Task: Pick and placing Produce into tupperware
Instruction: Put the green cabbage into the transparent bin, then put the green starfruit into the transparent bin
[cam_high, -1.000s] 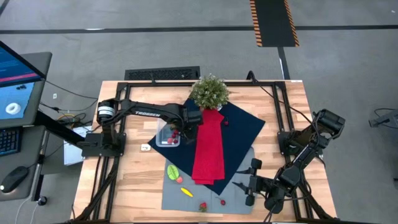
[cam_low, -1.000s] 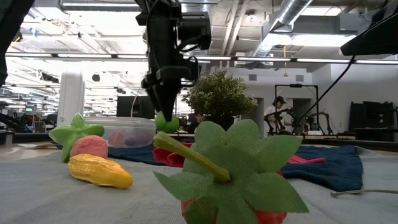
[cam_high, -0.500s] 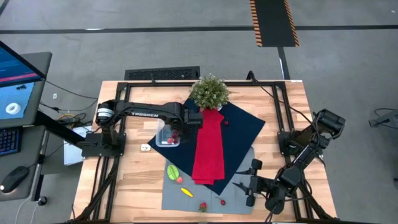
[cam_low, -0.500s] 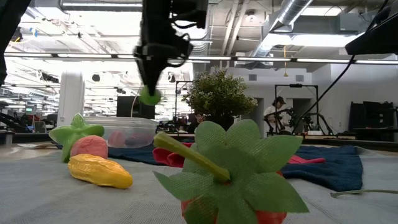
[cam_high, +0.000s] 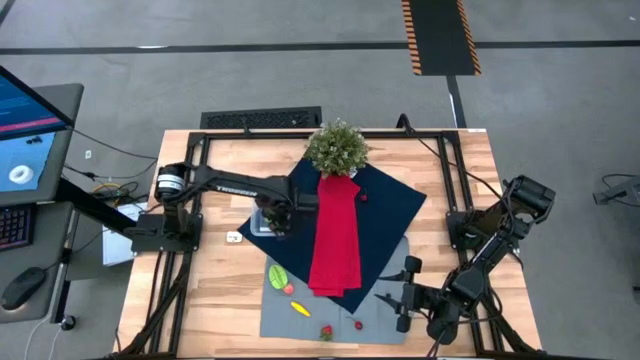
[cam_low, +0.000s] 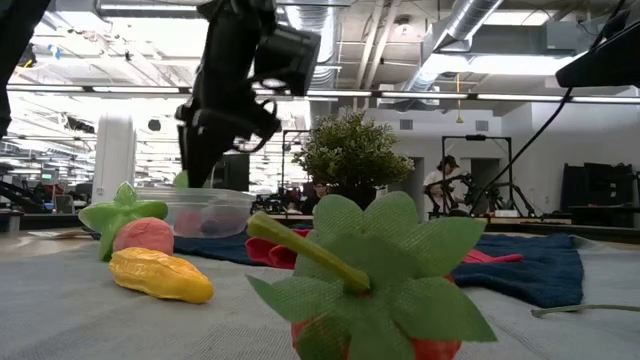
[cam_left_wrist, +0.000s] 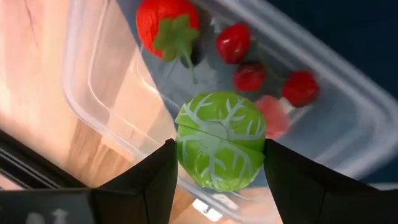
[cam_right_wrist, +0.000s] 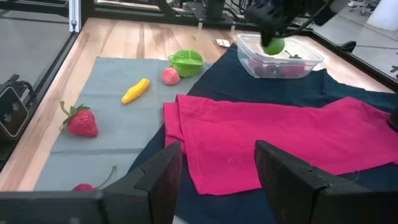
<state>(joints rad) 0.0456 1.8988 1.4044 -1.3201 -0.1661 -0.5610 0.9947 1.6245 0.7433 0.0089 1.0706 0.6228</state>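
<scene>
- High view: left jaws (cam_high: 277, 222) hang over the tub (cam_high: 262, 224); right jaws (cam_high: 398, 298) wait apart, released.
- Left wrist view: jaws clamp a cabbage (cam_left_wrist: 219, 140) above the tub's berries (cam_left_wrist: 233, 42).
- Right wrist view: a banana (cam_right_wrist: 135, 90), peach (cam_right_wrist: 170, 76) and strawberry (cam_right_wrist: 81, 121) lie unpacked beyond the right jaws.

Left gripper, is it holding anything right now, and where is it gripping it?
The left gripper holds a green cabbage-like ball, pinched on its two opposite sides between the fingers, over the clear tupperware. The right gripper holds nothing.
</scene>
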